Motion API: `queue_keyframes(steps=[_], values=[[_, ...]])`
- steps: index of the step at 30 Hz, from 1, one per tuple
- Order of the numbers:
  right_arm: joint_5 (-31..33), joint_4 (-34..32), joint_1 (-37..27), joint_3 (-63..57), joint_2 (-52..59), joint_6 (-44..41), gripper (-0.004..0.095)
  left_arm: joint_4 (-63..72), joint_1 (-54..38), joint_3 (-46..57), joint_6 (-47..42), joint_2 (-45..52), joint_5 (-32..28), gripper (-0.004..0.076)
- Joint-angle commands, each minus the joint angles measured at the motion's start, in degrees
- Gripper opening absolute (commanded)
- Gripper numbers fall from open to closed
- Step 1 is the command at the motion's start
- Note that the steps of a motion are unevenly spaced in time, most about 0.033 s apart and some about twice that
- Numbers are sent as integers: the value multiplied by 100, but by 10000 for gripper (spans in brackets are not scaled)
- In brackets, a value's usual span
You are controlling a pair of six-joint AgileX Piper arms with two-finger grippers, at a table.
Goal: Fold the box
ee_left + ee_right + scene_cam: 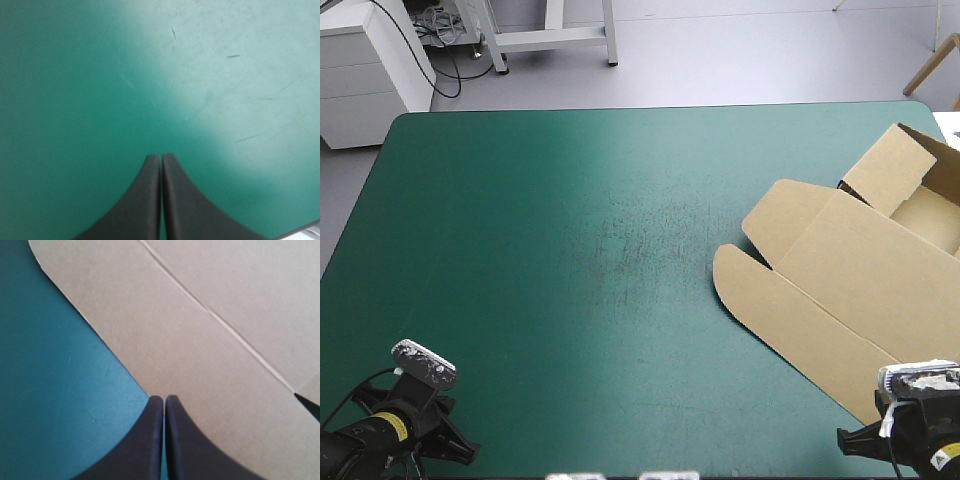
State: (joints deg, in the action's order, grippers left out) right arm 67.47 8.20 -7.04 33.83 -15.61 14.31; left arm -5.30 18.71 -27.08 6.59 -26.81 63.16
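The brown box (850, 265) lies at the table's right side as an open tray with raised walls at the far right and its lid flat, flaps pointing toward the table's middle. My right gripper (164, 399) is shut with nothing in it, its tips over the lid's near edge, brown box board (210, 340) ahead of it. The right arm (915, 420) sits at the near right corner. My left gripper (161, 157) is shut over bare teal-green cover, far from the box, at the near left corner (415, 410).
The teal-green cover (570, 250) lies open across the left and middle. A white cabinet (370, 60) and a table frame stand beyond the far edge. The box reaches the table's right edge.
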Motion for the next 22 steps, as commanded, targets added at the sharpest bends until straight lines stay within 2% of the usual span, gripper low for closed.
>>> queue_keyframes(steps=[1, 22], values=[[-459, 23, 14, 113, 288, 52, -4, -29, 33, -150, 76, -44, -215, -10], [-542, 18, 14, 105, 433, 64, -4, -29, -54, -150, 55, -44, -196, -10]])
